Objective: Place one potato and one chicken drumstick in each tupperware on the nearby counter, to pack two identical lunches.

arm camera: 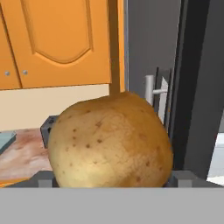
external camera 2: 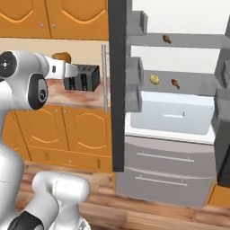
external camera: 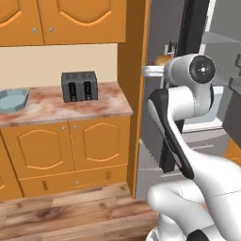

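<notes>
The big golden-brown potato (arm camera: pixel 109 142) has matt, speckled skin; the pinkish marble-patterned counter (external camera: pixel 52 110) looks smooth over orange wooden cabinet doors (external camera: pixel 70 150).

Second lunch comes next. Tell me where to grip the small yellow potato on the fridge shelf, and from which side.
Grip the small yellow potato across its rounded middle, coming in level from the open front, probably. It is a near-round lump with no narrow end, the grey shelf above overhangs it, and the reddish-brown drumstick lies apart on its right.
</notes>
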